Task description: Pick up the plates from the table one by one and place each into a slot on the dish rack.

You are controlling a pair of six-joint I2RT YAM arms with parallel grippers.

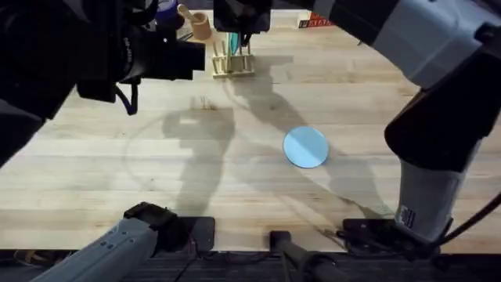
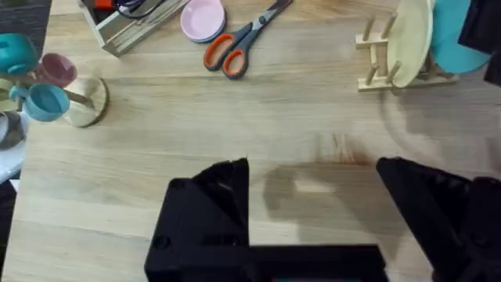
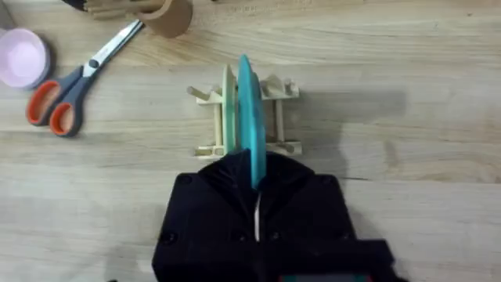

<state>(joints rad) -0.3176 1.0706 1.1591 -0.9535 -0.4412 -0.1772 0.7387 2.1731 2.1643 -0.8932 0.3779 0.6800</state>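
My right gripper [image 3: 257, 205] is shut on the teal plate [image 3: 249, 110], which stands on edge between the pegs of the dish rack [image 3: 210, 94]. A cream plate [image 3: 228, 106] stands in the neighbouring slot. From overhead, the rack [image 1: 232, 66] is at the table's far middle, with the right gripper [image 1: 239, 33] right above it. The pale blue plate [image 1: 305, 147] lies flat on the table [image 1: 117, 164], right of centre. My left gripper [image 2: 313, 196] hangs open over bare wood left of the rack [image 2: 374, 59], holding nothing.
Orange-handled scissors [image 2: 243, 39] and a small pink dish [image 2: 202, 19] lie behind the rack's left side. A wooden cup [image 1: 200, 23] stands beside the rack. A stand with small cups [image 2: 47, 86] sits further left. The right arm's body [image 1: 438, 180] rises at the near right.
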